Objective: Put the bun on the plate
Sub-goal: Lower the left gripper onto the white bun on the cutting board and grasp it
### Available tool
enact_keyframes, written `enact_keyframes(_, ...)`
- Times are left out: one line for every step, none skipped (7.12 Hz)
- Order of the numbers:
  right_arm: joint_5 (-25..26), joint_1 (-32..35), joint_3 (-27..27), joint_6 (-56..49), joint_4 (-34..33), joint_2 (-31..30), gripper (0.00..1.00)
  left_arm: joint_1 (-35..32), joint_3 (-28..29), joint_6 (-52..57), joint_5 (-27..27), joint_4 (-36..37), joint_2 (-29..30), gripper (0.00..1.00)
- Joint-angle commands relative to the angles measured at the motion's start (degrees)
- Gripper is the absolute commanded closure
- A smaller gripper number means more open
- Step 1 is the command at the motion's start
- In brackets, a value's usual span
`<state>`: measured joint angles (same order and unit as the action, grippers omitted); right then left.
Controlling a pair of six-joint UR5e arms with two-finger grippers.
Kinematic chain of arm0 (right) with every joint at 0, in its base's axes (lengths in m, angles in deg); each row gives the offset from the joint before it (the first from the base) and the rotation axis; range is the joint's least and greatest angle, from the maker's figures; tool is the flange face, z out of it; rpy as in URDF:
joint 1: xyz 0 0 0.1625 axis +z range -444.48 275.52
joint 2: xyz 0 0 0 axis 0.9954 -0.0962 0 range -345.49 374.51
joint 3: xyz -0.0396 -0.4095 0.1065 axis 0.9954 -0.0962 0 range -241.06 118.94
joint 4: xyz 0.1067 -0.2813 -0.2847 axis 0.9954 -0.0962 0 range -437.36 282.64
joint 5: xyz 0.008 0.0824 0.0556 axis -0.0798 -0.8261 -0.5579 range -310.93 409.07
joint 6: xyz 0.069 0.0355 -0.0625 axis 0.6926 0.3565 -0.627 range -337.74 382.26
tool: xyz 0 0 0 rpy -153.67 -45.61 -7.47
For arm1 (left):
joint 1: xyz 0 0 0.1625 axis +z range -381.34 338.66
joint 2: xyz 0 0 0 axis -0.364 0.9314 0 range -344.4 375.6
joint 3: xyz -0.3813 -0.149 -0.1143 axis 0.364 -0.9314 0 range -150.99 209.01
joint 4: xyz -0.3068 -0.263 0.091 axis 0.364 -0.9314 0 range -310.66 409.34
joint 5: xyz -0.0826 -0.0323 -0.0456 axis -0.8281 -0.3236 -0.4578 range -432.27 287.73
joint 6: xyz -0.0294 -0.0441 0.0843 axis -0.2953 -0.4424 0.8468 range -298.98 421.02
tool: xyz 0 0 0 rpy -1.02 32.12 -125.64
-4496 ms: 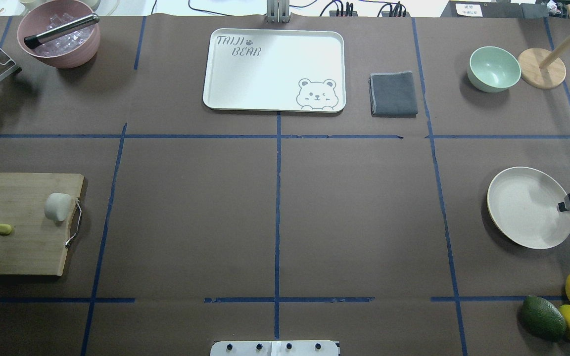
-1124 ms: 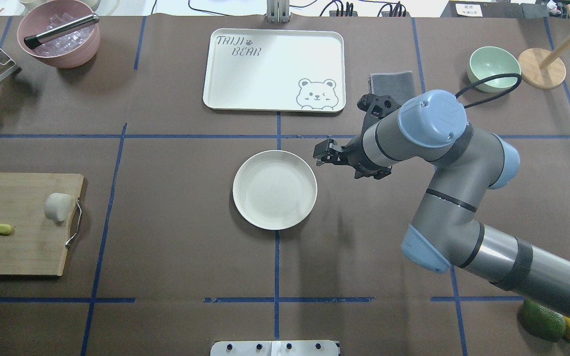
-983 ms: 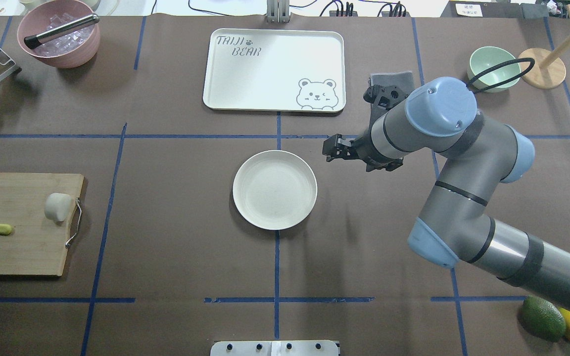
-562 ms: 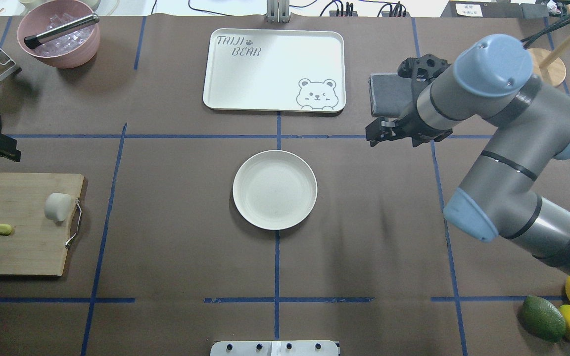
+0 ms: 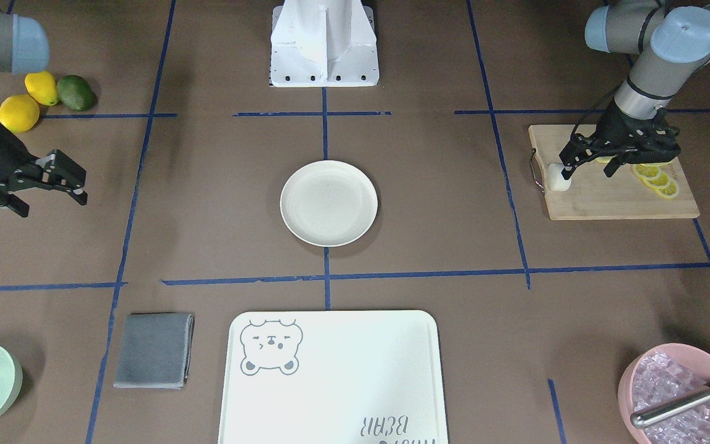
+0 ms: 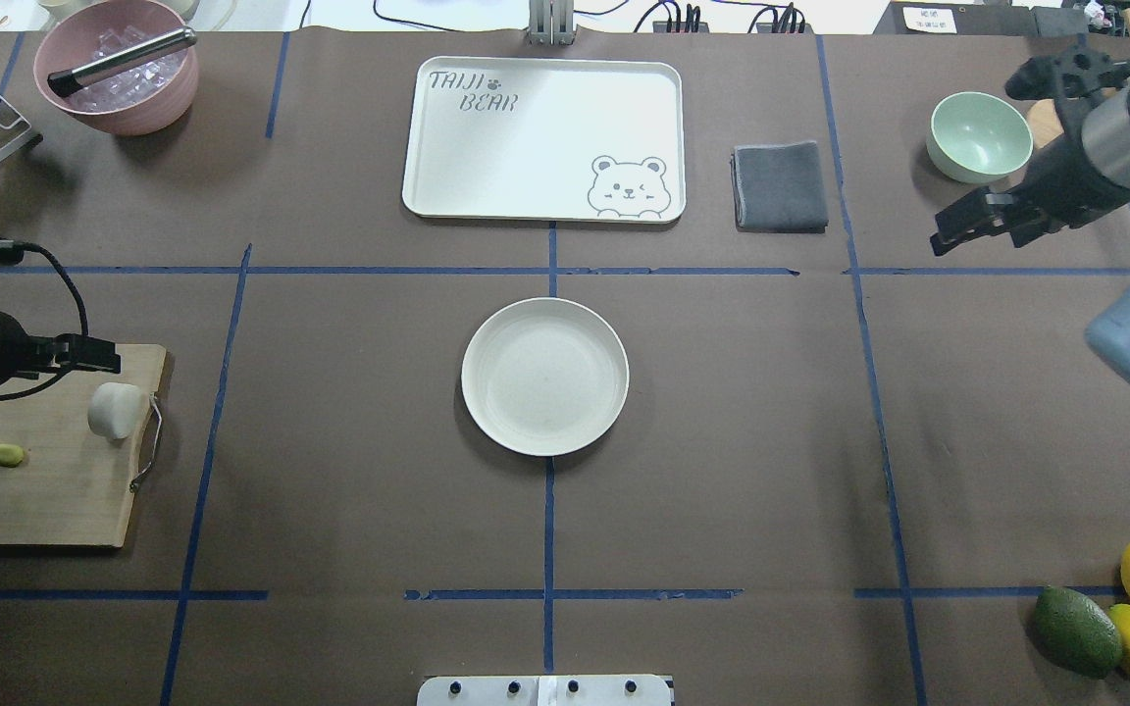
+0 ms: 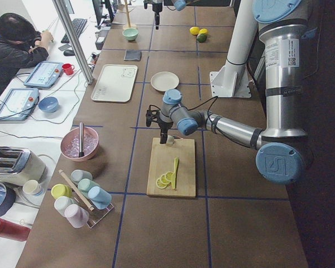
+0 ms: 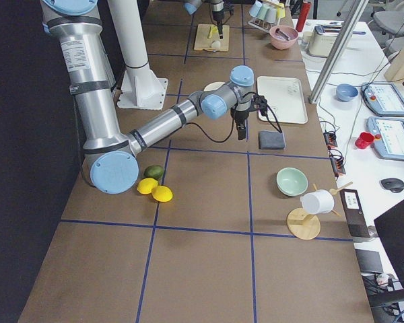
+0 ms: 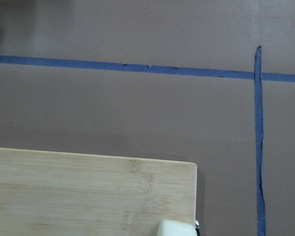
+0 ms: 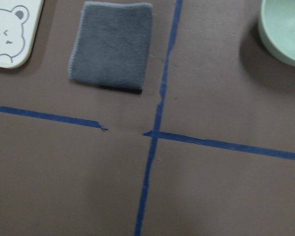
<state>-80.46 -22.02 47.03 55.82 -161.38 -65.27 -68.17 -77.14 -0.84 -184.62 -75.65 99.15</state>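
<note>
Bun [image 6: 117, 410] on cutting board [image 6: 45, 490], apparently on end, long axis vertical. Left gripper [image 5: 586, 169] spread over it; right gripper [image 5: 79, 187] spread.

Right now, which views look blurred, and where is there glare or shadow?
Right wrist-mounted: soft, the gray cloth lacks crisp texture. Overhead: sharp; the tray is bright, nearly washed out; a soft shadow rims the plate. Left wrist-mounted: sharp, the bun cropped at the bottom edge.

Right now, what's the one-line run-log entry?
phase: pre-grasp | left gripper: open, by bun on cutting board | right gripper: open, empty | plate: mid-table, no bun yet
</note>
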Motion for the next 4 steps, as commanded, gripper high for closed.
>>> enact_keyframes(-3.61,5.73,-0.08,-8.13,-0.1,-4.49,0.0,3.48,0.69,-2.39,1.6,-2.89,-1.28,0.0)
enact_keyframes(-3.8,6.7,-0.16,-10.07,-0.01,-5.89,0.0,4.55,0.6,-2.65,2.31,-2.89,-1.55,0.0)
enact_keyframes(-3.8,7.76,-0.16,-11.83,-0.1,-6.86,0.0,6.12,0.6,-3.18,3.62,-2.89,-1.64,0.0)
enact_keyframes(-3.8,8.12,-0.16,-11.93,-0.45,-7.05,0.0,6.66,0.6,-3.18,3.98,-2.81,-1.64,0.01)
